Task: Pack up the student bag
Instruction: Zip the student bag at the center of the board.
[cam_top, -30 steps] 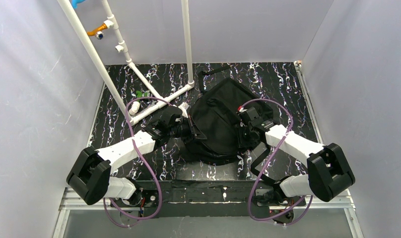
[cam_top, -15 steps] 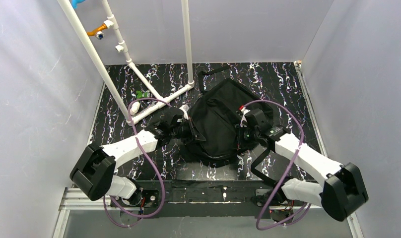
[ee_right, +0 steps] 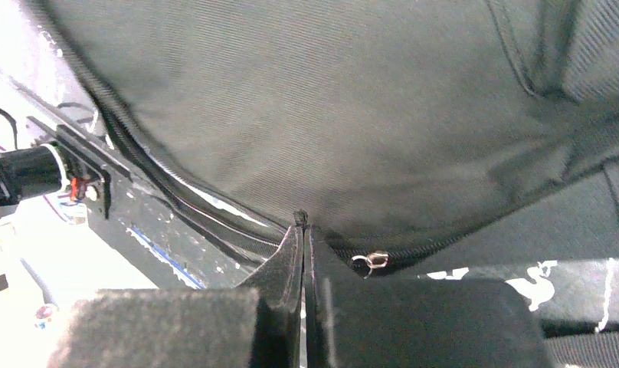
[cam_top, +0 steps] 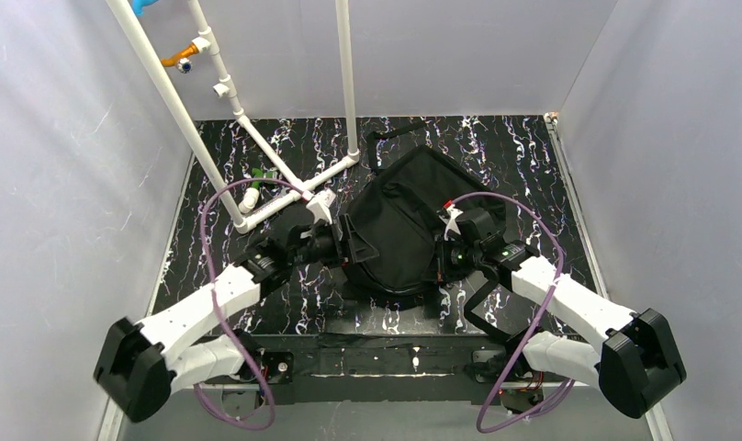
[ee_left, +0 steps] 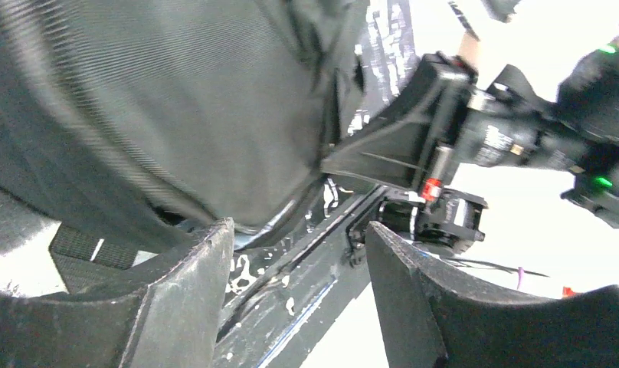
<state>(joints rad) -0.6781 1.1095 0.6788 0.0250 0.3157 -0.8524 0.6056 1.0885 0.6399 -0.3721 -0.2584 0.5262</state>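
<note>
The student bag (cam_top: 399, 225), a large black fabric backpack, lies in the middle of the black marbled table (cam_top: 523, 156). My left gripper (cam_top: 346, 246) is at the bag's left edge, open, with nothing between its fingers (ee_left: 188, 295). In the left wrist view the left gripper (ee_left: 299, 234) sits just below the bag (ee_left: 176, 100), with table showing in the gap. My right gripper (cam_top: 438, 262) is at the bag's near right edge. In the right wrist view the right gripper (ee_right: 300, 224) is shut on a small black tab of the bag (ee_right: 352, 100), just left of the metal zipper slider (ee_right: 375, 261).
A white pipe frame (cam_top: 257, 138) stands at the back left, one foot (cam_top: 320, 204) close to my left gripper. A small green object (cam_top: 264, 174) lies behind it. A black strap (cam_top: 473, 299) trails off the bag towards the near edge. Grey walls close in both sides.
My left gripper has opened and let go of the bag's left edge, and the left arm has swung back and left. My right gripper closed on the bag's edge and stays shut.
</note>
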